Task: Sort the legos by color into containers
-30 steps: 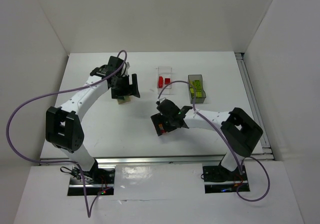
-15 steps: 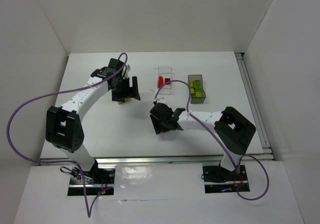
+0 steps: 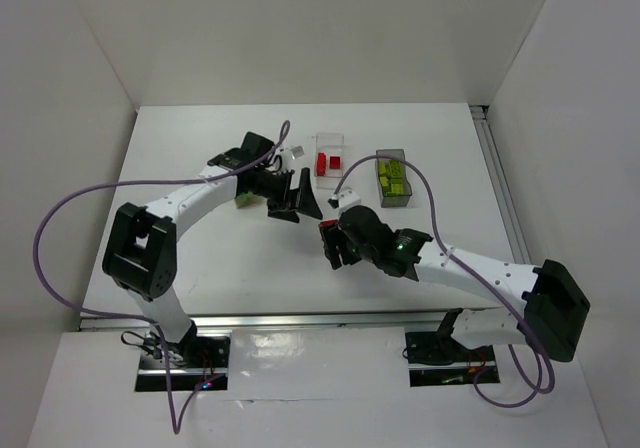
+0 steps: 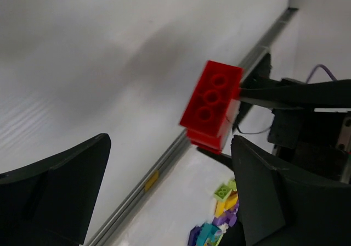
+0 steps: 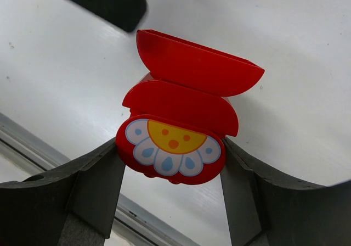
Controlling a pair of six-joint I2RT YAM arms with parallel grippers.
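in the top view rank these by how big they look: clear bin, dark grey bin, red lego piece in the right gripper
1. Dark grey bin and clear bin: they look alike, so no ranking between them.
2. Red lego piece in the right gripper: clearly smallest, partly hidden by the fingers.

Your top camera looks down from above and behind the arm bases onto the whole table [image 3: 230, 268]. Your left wrist camera looks across at the red lego [image 4: 211, 104] from nearby; your right wrist camera sits tight against that same lego, framed by its own fingers [image 5: 93, 191]
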